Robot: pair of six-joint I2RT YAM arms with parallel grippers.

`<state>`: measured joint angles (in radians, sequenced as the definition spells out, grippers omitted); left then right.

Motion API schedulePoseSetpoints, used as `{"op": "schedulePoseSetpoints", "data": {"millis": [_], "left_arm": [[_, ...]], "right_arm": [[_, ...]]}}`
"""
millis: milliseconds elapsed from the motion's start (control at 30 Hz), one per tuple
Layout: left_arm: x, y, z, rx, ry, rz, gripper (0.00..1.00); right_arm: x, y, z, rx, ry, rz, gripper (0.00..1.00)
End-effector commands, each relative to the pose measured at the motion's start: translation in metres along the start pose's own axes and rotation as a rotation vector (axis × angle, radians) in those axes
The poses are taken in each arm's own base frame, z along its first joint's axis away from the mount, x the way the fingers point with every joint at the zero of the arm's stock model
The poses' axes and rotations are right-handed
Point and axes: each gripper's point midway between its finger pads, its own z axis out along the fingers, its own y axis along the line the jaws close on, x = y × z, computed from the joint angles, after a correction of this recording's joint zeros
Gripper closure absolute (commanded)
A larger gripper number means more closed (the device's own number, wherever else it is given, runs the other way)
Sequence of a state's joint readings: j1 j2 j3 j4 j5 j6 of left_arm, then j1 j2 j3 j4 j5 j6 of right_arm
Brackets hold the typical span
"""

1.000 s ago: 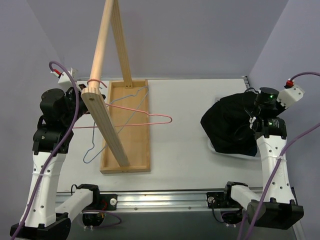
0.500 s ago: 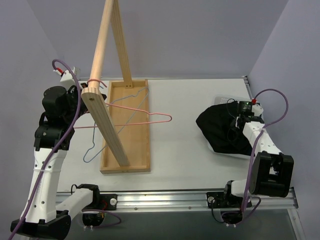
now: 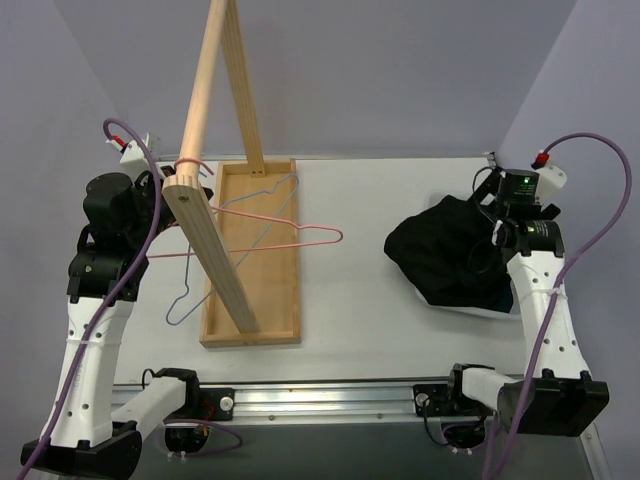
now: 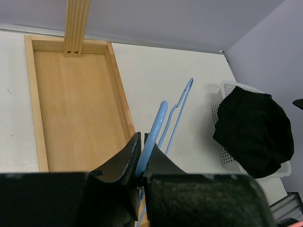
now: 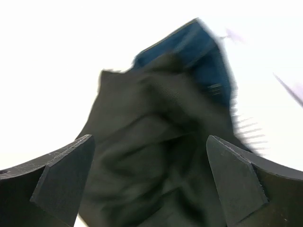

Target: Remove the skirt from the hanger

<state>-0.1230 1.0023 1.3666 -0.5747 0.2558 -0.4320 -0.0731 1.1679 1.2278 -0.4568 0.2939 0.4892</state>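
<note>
- Skirt [image 3: 440,262] first. Where is it?
- It lies in a black heap in the white basket [image 4: 221,142], on the right side of the table. Some of it hangs over the rim. It is well apart from the hangers.
- So it is off the hanger?
- Yes. The blue hanger [image 4: 155,127] is bare (just thin wire, no cloth on it). I think the big job is done.
- Who holds the hanger?
- The left gripper [image 4: 143,156]. Its two jaws are pinched tight on the thick blue part. It is next to the wooden rack [image 3: 205,240], over by the tray [image 3: 280,290]. A pink hanger [image 3: 300,225] sits on the rack too, also bare.
- And the other one?
- The right gripper [image 5: 150,142] is just above the skirt. Its jaws are spread wide and nothing is in them. That view is blurry, so I cannot tell if a finger touches the cloth.
- What step is this, then?
- The letting-go step, I would say. The skirt is dropped and the hand is free.
- What comes next?
- I guess the right arm should go left across the skirt, with the jaws wide, so no fold gets caught and pulled out. The left one may need to set the blue hanger down softly.
</note>
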Motion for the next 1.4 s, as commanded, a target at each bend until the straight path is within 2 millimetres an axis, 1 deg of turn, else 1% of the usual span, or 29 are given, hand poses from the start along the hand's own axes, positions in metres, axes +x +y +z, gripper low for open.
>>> {"op": "schedulePoseSetpoints", "data": {"millis": [0, 67, 100, 167, 200, 267, 300, 333, 433, 467, 533, 567, 633, 700, 733, 800, 833, 867, 933, 967, 1000, 1033, 1067, 1100, 1133, 1167, 1300, 1333, 1367], "left_arm": [[-0.021, -0.014, -0.008, 0.043, -0.067, 0.025, 0.98], [-0.021, -0.014, -0.009, 0.043, -0.068, 0.024, 0.98], [-0.022, -0.015, -0.009, 0.045, -0.071, 0.023, 0.98], [-0.022, -0.015, -0.010, 0.046, -0.074, 0.021, 0.98], [-0.022, -0.015, -0.009, 0.045, -0.071, 0.017, 0.98], [-0.022, -0.016, -0.009, 0.050, -0.071, 0.014, 0.98], [-0.022, -0.017, -0.009, 0.054, -0.071, 0.010, 0.98], [-0.023, -0.017, -0.009, 0.053, -0.073, 0.010, 0.98], [-0.024, -0.018, -0.011, 0.054, -0.078, 0.011, 0.98], [-0.024, -0.018, -0.011, 0.052, -0.077, 0.011, 0.98], [-0.024, -0.018, -0.012, 0.052, -0.077, 0.011, 0.98], [-0.025, -0.019, -0.013, 0.053, -0.080, 0.010, 0.98], [-0.026, -0.019, -0.015, 0.052, -0.082, 0.012, 0.98], [-0.027, -0.020, -0.017, 0.051, -0.088, 0.016, 0.98], [-0.028, -0.021, -0.018, 0.052, -0.090, 0.020, 0.98], [-0.027, -0.019, -0.019, 0.044, -0.078, 0.026, 0.98], [-0.028, -0.020, -0.020, 0.045, -0.081, 0.030, 0.98], [-0.029, -0.021, -0.021, 0.046, -0.085, 0.034, 0.98], [-0.030, -0.020, -0.021, 0.043, -0.087, 0.039, 0.98], [-0.030, -0.020, -0.020, 0.041, -0.083, 0.041, 0.98], [-0.030, -0.020, -0.020, 0.041, -0.084, 0.043, 0.98], [-0.028, -0.019, -0.018, 0.040, -0.077, 0.041, 0.98], [-0.028, -0.018, -0.017, 0.042, -0.075, 0.041, 0.98], [-0.027, -0.019, -0.016, 0.047, -0.075, 0.037, 0.98], [-0.025, -0.018, -0.014, 0.049, -0.071, 0.033, 0.98], [-0.025, -0.019, -0.013, 0.053, -0.072, 0.028, 0.98], [-0.023, -0.019, -0.009, 0.061, -0.065, 0.021, 0.98], [-0.024, -0.019, -0.009, 0.062, -0.066, 0.023, 0.98], [-0.025, -0.020, -0.009, 0.064, -0.065, 0.023, 0.98]], "right_arm": [[0.040, 0.048, -0.022, -0.190, 0.137, -0.118, 0.00], [0.059, 0.071, -0.029, -0.280, 0.199, -0.140, 0.00], [0.069, 0.081, -0.034, -0.317, 0.222, -0.154, 0.04], [0.077, 0.089, -0.038, -0.344, 0.239, -0.130, 0.09], [0.087, 0.089, -0.039, -0.352, 0.256, -0.130, 0.16], [0.089, 0.097, -0.043, -0.408, 0.247, -0.098, 0.24], [0.100, 0.098, -0.043, -0.430, 0.284, -0.096, 0.31], [0.103, 0.103, -0.044, -0.455, 0.293, -0.087, 0.33], [0.126, 0.105, -0.038, -0.467, 0.370, -0.094, 0.34], [0.132, 0.103, -0.035, -0.457, 0.389, -0.100, 0.31], [0.146, 0.088, -0.020, -0.359, 0.418, -0.134, 0.24], [0.148, 0.080, -0.013, -0.309, 0.413, -0.148, 0.20], [0.153, 0.061, 0.005, -0.194, 0.384, -0.181, 0.19], [0.159, 0.054, 0.015, -0.153, 0.390, -0.197, 0.20], [0.165, 0.050, 0.023, -0.124, 0.401, -0.208, 0.21], [0.169, 0.039, 0.031, -0.077, 0.405, -0.208, 0.27], [0.167, 0.035, 0.034, -0.051, 0.395, -0.194, 0.34], [0.160, 0.027, 0.037, -0.014, 0.364, -0.186, 0.59], [0.138, 0.012, 0.037, 0.032, 0.303, -0.141, 0.79], [0.121, 0.004, 0.037, 0.073, 0.252, -0.123, 0.90], [0.105, -0.012, 0.040, 0.118, 0.219, -0.091, 0.90], [0.091, -0.017, 0.038, 0.130, 0.182, -0.086, 0.90], [0.078, -0.030, 0.040, 0.168, 0.157, -0.088, 0.88], [0.060, -0.037, 0.042, 0.199, 0.119, -0.071, 0.88], [0.055, -0.052, 0.049, 0.250, 0.133, -0.055, 0.88], [0.052, -0.055, 0.051, 0.258, 0.139, -0.049, 0.89], [0.078, -0.057, 0.067, 0.245, 0.218, -0.037, 0.85], [0.096, -0.058, 0.072, 0.234, 0.253, -0.036, 0.84], [0.106, -0.060, 0.074, 0.234, 0.270, -0.032, 0.84]]}}
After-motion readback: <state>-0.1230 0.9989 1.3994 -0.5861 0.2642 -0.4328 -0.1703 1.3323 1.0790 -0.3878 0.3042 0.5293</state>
